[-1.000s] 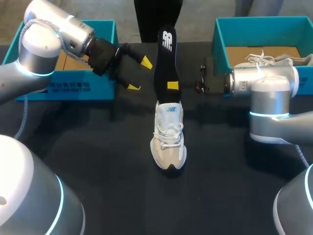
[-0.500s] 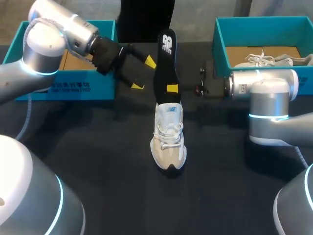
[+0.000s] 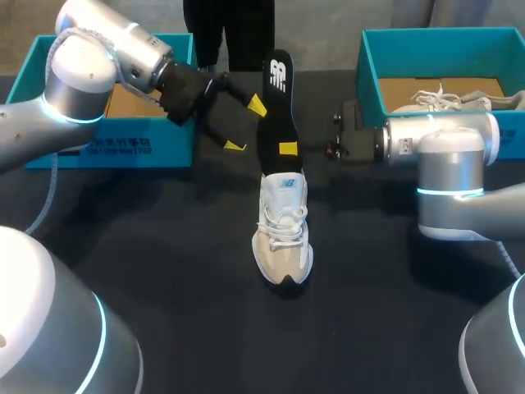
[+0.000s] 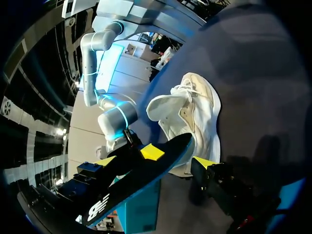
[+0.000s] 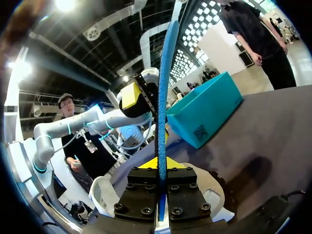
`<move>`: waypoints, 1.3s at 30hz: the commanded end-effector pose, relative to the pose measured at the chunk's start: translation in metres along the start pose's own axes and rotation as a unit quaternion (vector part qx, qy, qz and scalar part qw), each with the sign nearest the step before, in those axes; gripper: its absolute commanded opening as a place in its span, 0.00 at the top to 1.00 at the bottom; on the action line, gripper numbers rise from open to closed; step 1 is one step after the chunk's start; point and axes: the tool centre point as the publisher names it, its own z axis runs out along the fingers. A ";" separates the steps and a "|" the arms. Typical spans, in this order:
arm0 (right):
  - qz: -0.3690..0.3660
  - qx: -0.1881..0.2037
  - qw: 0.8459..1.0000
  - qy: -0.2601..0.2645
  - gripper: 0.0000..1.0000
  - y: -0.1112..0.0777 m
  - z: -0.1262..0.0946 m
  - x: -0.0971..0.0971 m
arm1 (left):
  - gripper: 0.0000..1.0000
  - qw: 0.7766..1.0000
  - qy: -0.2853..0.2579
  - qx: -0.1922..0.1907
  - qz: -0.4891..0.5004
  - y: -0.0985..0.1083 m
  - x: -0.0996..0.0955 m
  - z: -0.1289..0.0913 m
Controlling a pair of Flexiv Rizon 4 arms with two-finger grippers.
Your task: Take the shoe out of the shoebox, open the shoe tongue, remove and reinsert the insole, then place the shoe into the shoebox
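Standing near the middle of a dark worktop point(image 3: 164, 246) is a pale beige-and-white shoe point(image 3: 283, 238), upright on its sole, with its toe toward the robot and its heel away.

A black insole point(image 3: 277, 107) rises steeply out of the shoe's opening. Its lower end sits inside the shoe behind the tongue, and its upper end, which carries white print, stands high above the heel.

The right pincer point(image 3: 289, 148) reaches in level from the right and is closed on the insole low down, just above the shoe. One yellow tip lies flat against the insole's face. From the right wrist the insole point(image 5: 163, 87) appears edge-on as a thin blue strip, pinched between the two fingers of that pincer point(image 5: 160, 163).

The left pincer point(image 3: 246, 125) comes in from the left beside the insole's upper half, its fingers spread wide and holding nothing. Its upper yellow tip sits at the insole's left edge, but I cannot tell whether it touches. From the left wrist the insole point(image 4: 131, 178) crosses in front of the spread fingers, with the shoe point(image 4: 200, 117) beyond it.

A teal left box point(image 3: 131, 146) stands at the worktop's far left, behind the left arm. A teal right box point(image 3: 371, 66) at the far right holds a second shoe point(image 3: 451, 97).
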 end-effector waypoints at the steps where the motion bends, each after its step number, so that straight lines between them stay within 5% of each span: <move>1: 0.002 0.001 1.000 -0.002 1.00 -0.002 0.003 0.000 | 0.00 1.000 0.001 0.003 0.000 0.004 0.001 0.001; 39: 0.007 0.016 1.000 -0.020 1.00 -0.035 0.005 0.001 | 0.00 1.000 0.011 0.010 0.005 0.004 0.008 -0.002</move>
